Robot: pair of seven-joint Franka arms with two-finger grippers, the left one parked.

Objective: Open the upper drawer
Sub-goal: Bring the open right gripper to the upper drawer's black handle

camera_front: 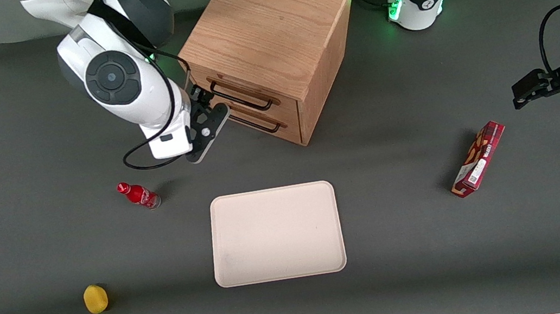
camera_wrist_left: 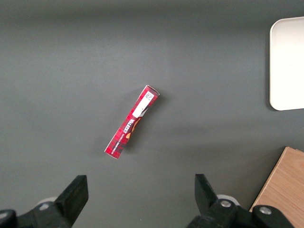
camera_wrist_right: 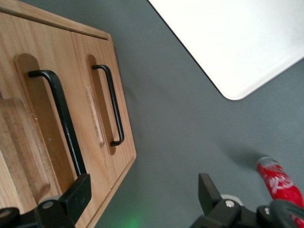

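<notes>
1. The wooden cabinet stood on the dark grey surface near the edge farthest from the front camera, about midway along it, turned so its drawer fronts faced the working arm's end.
2. The upper drawer sat shut, flush with the cabinet face, its black bar handle running along the front above the lower drawer.
3. The gripper hung in front of the drawers, close to the end of the upper handle, with its fingers spread apart and nothing between them; one finger was level with the handle's end, but whether it touched the bar could not be told.
4. A cream tray lay near the middle of the surface, nearer the front camera than the cabinet.
5. A small red bottle lay beside the tray toward the working arm's end, and a yellow object sat nearer the front edge.
6. A red box lay toward the parked arm's end.
</notes>
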